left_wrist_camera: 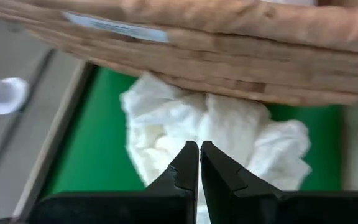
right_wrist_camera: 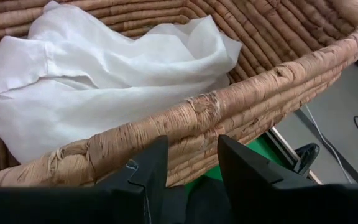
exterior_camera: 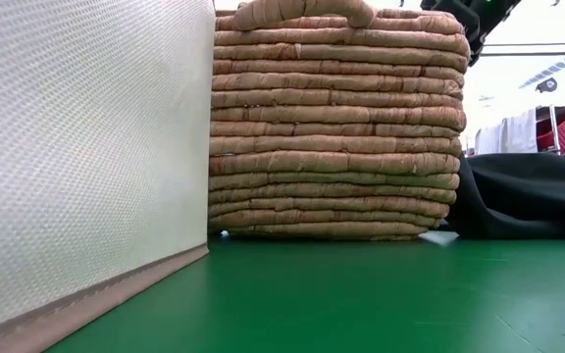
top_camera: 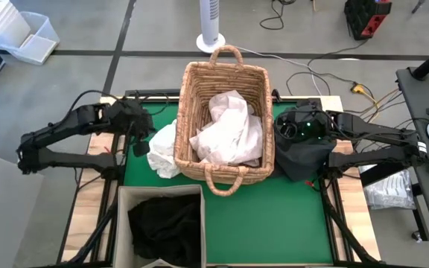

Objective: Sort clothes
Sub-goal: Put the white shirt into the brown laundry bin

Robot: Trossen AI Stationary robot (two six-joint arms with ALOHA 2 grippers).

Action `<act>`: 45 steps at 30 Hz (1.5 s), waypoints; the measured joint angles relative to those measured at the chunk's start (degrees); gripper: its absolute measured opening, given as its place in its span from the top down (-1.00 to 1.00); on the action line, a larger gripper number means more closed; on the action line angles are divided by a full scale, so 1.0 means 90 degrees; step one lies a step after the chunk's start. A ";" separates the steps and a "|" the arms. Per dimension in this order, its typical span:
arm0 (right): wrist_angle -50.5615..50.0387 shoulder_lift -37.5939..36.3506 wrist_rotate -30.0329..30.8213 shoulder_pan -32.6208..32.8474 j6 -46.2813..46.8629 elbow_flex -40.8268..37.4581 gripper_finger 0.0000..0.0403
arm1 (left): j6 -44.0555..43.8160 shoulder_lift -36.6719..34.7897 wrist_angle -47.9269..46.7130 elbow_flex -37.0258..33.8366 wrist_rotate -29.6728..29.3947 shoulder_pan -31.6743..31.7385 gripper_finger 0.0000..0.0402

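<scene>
Dark garment (top_camera: 302, 158): a black fabric heap on the green table mat (top_camera: 267, 223), lying directly beneath the right gripper (right_wrist_camera: 191, 163) and touching the wicker basket's outer wall on that side. In the low view the same cloth (exterior_camera: 528, 196) rises in a heap on the mat beside the basket. The right gripper's fingers (right_wrist_camera: 146, 171) stand narrowly apart, tips just short of the basket rim; dark cloth shows between and below them, but whether they pinch it cannot be told.

White garment, loose (top_camera: 165, 151): crumpled on the mat against the basket's opposite wall, just ahead of the left gripper (left_wrist_camera: 199, 163). That gripper's fingers (left_wrist_camera: 185, 168) are pressed together with nothing between them, their tips pointing at the white cloth (left_wrist_camera: 222, 127).

White garments, contained (top_camera: 228, 128): a pile of thin white fabric filling the middle of the wicker basket (top_camera: 196, 82), between the two grippers. The right wrist view shows this fabric (right_wrist_camera: 104, 74) draped inside against the woven wall.

Black garments, contained (top_camera: 166, 227): dark cloth lying in the beige fabric bin (top_camera: 159, 190), near the left gripper, on the mat close against the basket's handle end. In the low view the bin's textured wall (exterior_camera: 77, 147) stands beside the basket (exterior_camera: 336, 127).
</scene>
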 joint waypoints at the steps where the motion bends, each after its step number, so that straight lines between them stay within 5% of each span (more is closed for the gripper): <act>1: -0.0001 0.0000 0.0001 0.0000 0.0000 0.0000 0.34 | 0.0099 0.0050 -0.0001 -0.0018 0.0208 0.0105 1.00; 18: 0.0021 -0.0002 0.0015 0.0000 0.0031 -0.0046 0.22 | 0.0821 0.0445 -0.0100 -0.0869 0.0526 0.0449 1.00; 45: 0.0076 0.0000 0.0005 -0.0002 0.0081 -0.0061 0.20 | 0.0335 0.0820 0.0335 -0.1007 0.0475 0.0449 1.00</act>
